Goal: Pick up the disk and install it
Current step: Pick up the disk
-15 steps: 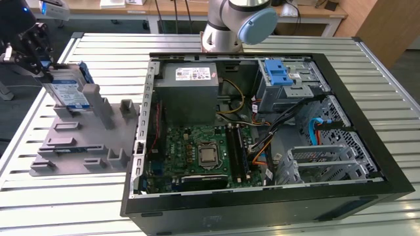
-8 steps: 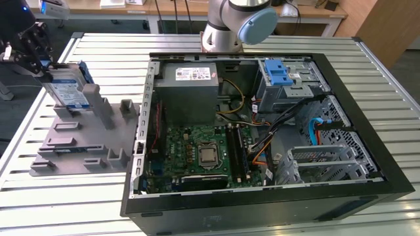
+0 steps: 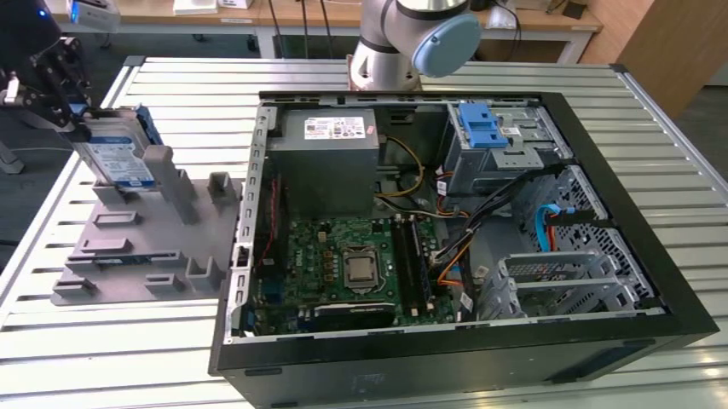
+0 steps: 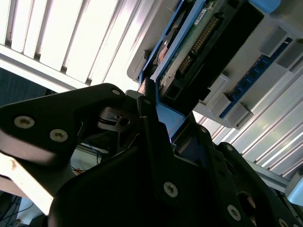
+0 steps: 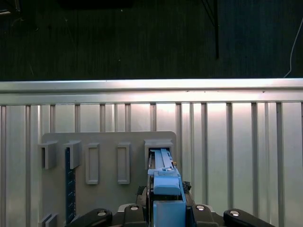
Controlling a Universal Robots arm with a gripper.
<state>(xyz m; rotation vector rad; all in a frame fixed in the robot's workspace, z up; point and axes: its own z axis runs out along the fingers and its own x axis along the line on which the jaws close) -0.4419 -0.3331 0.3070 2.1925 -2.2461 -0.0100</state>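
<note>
The disk (image 3: pixel 118 156), a silver drive with a white-and-blue label in a blue bracket, stands on edge at the exterior view's left, tilted slightly over the grey fixture plate (image 3: pixel 136 247). My gripper (image 3: pixel 75 123) is shut on its upper end. In the second wrist view the black fingers (image 4: pixel 151 123) clamp the blue bracket edge of the disk (image 4: pixel 199 42). In the first wrist view the disk (image 5: pixel 164 182) sits just above a raised slot (image 5: pixel 158 144) of the fixture (image 5: pixel 109 142). Whether its lower end still touches the slot I cannot tell.
An open computer case (image 3: pixel 671 315) lies on the slatted metal table (image 3: pixel 136 341), to the right of the fixture. Inside it are a grey power-supply box (image 3: pixel 330 136), a motherboard (image 3: pixel 353 273) and a grey drive cage with a blue latch (image 3: pixel 492 132). The arm's base (image 3: pixel 398 43) stands behind the case.
</note>
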